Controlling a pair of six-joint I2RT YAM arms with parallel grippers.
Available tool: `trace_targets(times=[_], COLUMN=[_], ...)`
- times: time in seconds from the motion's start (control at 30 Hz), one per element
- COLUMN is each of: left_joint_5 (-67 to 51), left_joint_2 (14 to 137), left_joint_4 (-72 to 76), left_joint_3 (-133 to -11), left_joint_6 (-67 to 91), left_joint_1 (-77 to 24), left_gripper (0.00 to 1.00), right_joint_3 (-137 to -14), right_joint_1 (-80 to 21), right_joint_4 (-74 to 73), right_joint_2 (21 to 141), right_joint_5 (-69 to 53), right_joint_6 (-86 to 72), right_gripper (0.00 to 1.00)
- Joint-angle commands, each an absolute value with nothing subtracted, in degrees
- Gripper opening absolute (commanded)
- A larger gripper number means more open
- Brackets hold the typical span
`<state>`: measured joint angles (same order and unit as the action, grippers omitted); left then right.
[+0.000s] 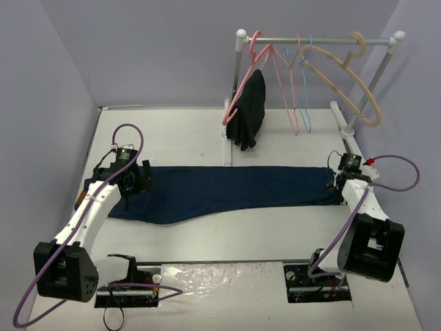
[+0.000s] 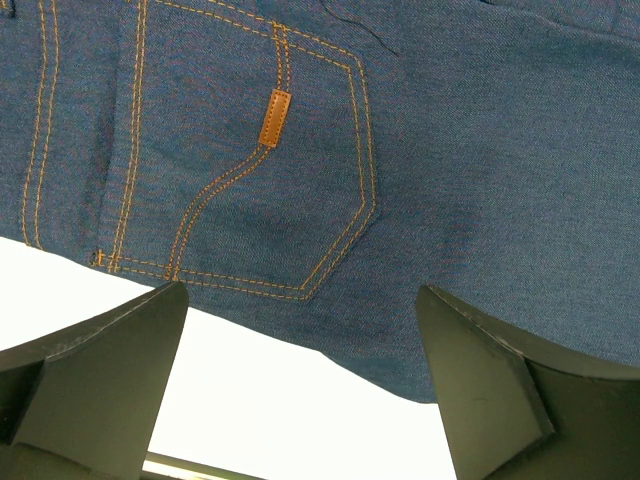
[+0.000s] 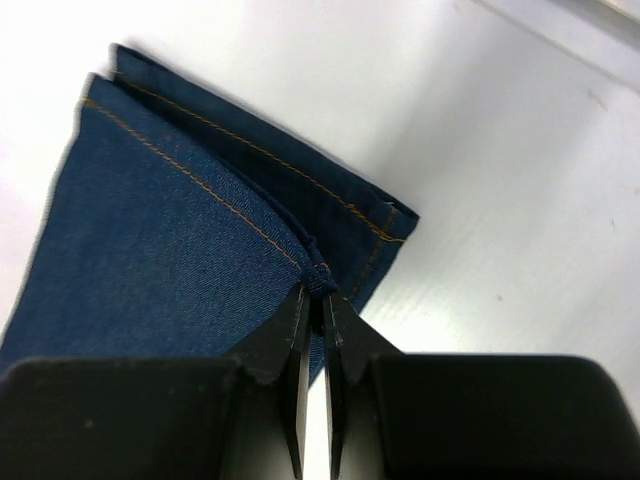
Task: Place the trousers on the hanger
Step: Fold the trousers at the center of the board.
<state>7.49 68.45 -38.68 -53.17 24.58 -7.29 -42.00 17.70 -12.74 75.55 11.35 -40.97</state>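
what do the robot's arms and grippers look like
Both arms match: the left arm and right arm have white links, boxy black joint housings and a looping purple cable each. The left gripper and right gripper have matte black, wedge-shaped fingers.

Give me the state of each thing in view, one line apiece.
trousers, laid flat along the table, on no hanger
light-blue hanger, hooked on the rail, bare
left pincer, open, over the waist end
right pincer, shut on the trousers' hem
black garment, hanging from a pink hanger
beige hanger, hooked on the rail, bare
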Motion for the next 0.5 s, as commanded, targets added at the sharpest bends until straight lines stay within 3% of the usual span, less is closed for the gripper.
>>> trace_targets(times=[0.0,0.13,0.3,0.47], left_joint_5=[8.09,8.17,8.30,7.34], left_joint_2=[67.75,67.80,68.04,68.58], left_joint_4=[-38.40,-38.37,-38.50,-38.22], left_joint_3=[-55.55,-55.55,-55.63,-55.55], left_joint_6=[24.61,24.61,24.47,24.34], left_joint_1=[-7.21,-7.21,-7.21,-7.21], left_gripper=[0.97,0.97,0.97,0.97], right_joint_3=[-39.32,-37.90,-39.58,-44.43], right_joint_1=[18.70,20.17,21.14,20.66], right_joint_4=[-14.05,-14.15,-14.24,-14.36], right_joint_2=[74.12,75.04,76.86,74.23], right_joint_5=[15.06,14.75,18.34,18.88], right_joint_6=[-46.38,-48.99,-46.56,-40.22], right_gripper=[0.00,0.03,0.29,0.37])
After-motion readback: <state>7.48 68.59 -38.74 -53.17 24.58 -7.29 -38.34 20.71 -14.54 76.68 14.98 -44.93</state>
